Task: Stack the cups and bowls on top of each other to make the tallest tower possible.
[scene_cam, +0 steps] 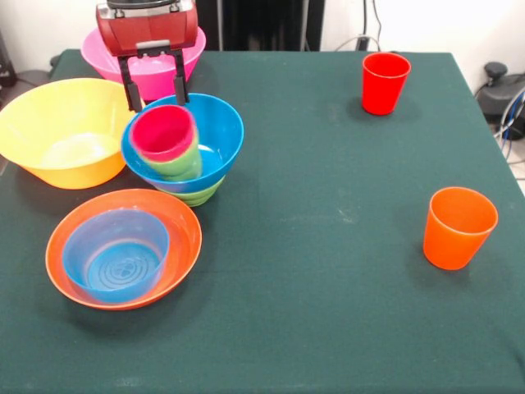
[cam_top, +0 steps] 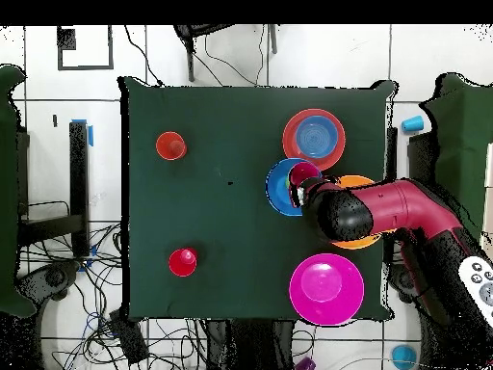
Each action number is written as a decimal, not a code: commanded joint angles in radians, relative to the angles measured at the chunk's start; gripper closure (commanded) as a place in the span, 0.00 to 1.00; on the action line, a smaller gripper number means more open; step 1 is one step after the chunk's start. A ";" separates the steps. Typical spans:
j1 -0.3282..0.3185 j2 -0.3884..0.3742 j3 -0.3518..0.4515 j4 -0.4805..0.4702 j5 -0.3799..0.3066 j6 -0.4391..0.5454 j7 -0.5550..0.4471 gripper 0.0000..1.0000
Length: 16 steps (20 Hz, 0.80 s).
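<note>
The tower stands at the left: a small green bowl (scene_cam: 203, 195) carries the wide blue bowl (scene_cam: 226, 131). Inside it a light green cup (scene_cam: 187, 162) leans, with a magenta-pink cup (scene_cam: 164, 131) nested in it. My gripper (scene_cam: 157, 100) hangs just behind and above the pink cup's rim, open, its fingers (scene_cam: 130, 86) touching nothing. A red cup (scene_cam: 385, 83) and an orange cup (scene_cam: 458, 228) stand upright and alone on the right. From overhead, the arm (cam_top: 385, 212) covers the gripper beside the blue bowl (cam_top: 279, 188).
A big yellow-orange bowl (scene_cam: 57, 107) sits left of the tower and a big pink bowl (scene_cam: 193, 57) behind the gripper. In front lies a shallow orange-red bowl (scene_cam: 187, 238) holding a small translucent blue bowl (scene_cam: 115, 256). Dark green cloth (scene_cam: 312, 271) covers the table.
</note>
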 commanded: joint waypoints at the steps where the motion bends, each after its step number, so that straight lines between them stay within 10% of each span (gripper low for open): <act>1: 0.052 0.005 -0.070 -0.033 -0.063 -0.013 -0.062 0.00; 16: 0.193 -0.056 -0.115 -0.056 0.004 0.033 0.088 0.00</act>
